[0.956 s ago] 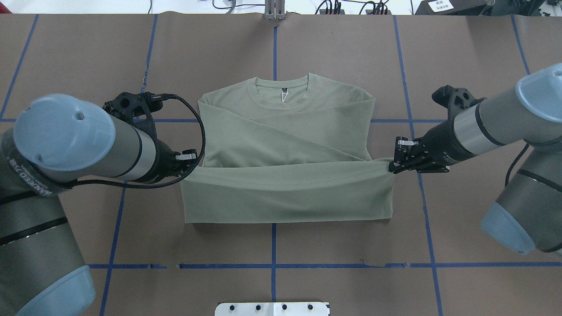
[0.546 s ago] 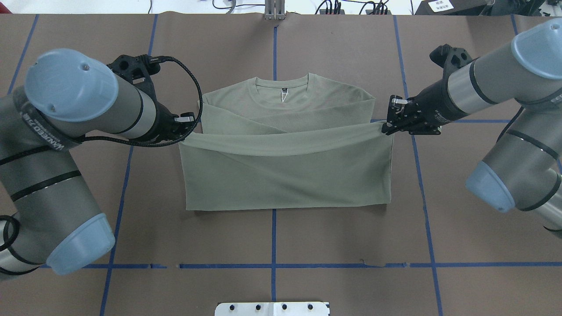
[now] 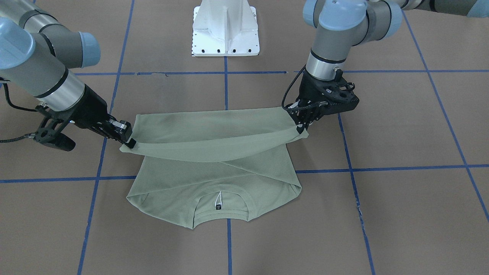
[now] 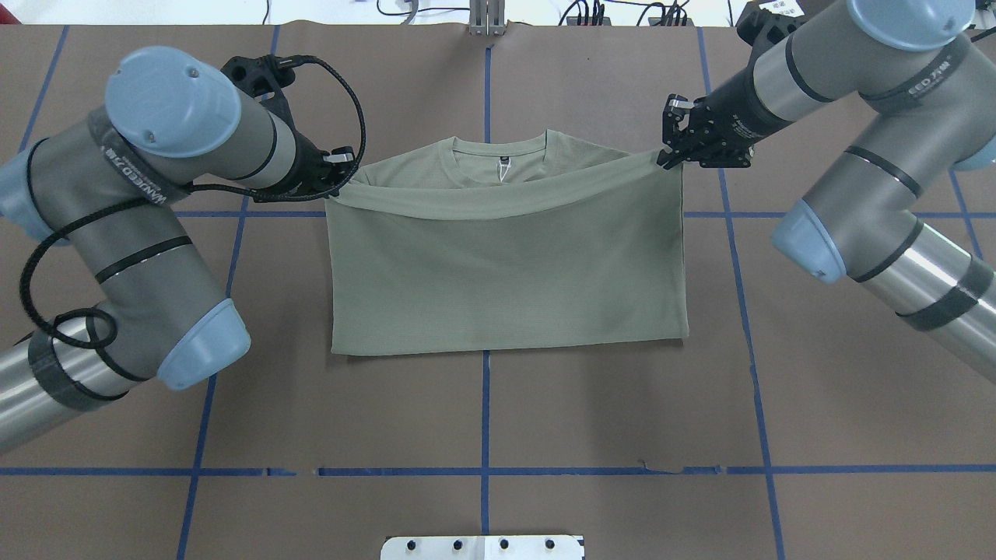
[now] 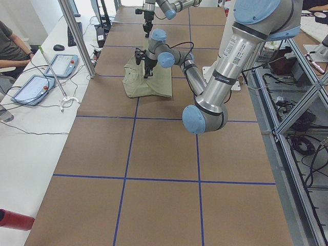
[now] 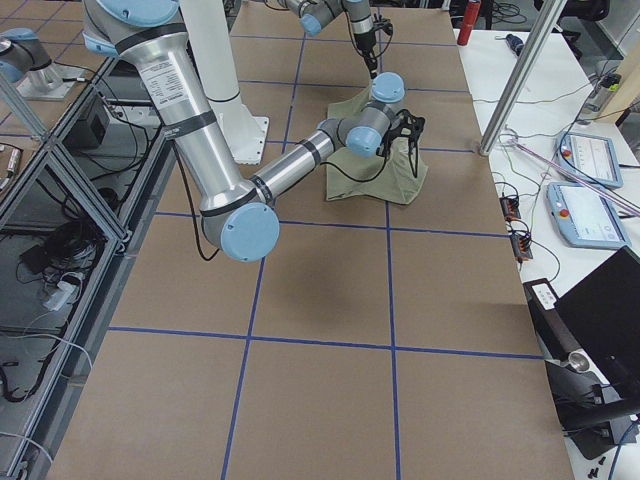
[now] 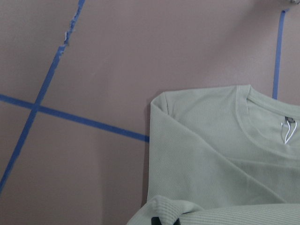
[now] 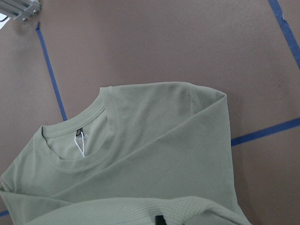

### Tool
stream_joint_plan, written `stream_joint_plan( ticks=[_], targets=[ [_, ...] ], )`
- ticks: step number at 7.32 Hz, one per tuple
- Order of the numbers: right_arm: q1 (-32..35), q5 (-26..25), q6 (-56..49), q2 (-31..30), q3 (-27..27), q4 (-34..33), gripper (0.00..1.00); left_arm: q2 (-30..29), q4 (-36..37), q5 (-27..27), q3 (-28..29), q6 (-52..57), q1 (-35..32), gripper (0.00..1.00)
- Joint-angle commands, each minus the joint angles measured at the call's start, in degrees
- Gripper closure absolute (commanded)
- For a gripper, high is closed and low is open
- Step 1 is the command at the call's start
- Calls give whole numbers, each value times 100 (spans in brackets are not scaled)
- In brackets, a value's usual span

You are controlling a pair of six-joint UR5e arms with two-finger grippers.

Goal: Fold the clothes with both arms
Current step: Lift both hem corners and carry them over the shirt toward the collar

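Both arms are mid-fold on the big sage-green long-sleeved knit shirt (image 4: 506, 264), which sits around the middle of the brown paper-covered table (image 4: 622, 428) with its round ribbed collar (image 4: 498, 145) pointing away from the robot. The bottom half is doubled up over the chest, so the fold crease lies flat on the side nearest the robot. The ribbed hem (image 4: 498, 204) is held up off the lower layer, just short of the collar, and sags a bit in the middle. The left gripper (image 4: 336, 180) is clamped tight on the hem's corner on its side, and the right gripper (image 4: 668, 158) is pinching the opposite corner the same way. Each wrist cam shows a bunched bit of ribbed edge with a dark fingertip poking out at the bottom of the frame. From the front-facing cam you can see the sleeves folded diagonally across the body under the lifted flap. The little white neck tag (image 4: 503, 173) inside the collar isn't covered. Blue tape lines (image 4: 485, 412) grid the table, and one runs under the shirt's centre. The white metal pedestal base (image 3: 225, 26) sits on the robot's side, well apart from the cloth.
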Motion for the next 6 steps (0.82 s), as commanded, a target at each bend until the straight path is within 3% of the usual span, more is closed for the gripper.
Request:
stream_joint_plan(
  ticks=[1, 4, 6],
  targets=[
    [71, -55, 6, 499, -713, 8, 100, -321, -388, 7, 740, -28, -263, 100],
    [63, -143, 6, 765, -1575, 295, 100, -435, -1800, 33, 2117, -535, -308, 100],
    [63, -169, 6, 765, -2024, 552, 100, -454, -2059, 59, 2543, -512, -308, 100]
  ],
)
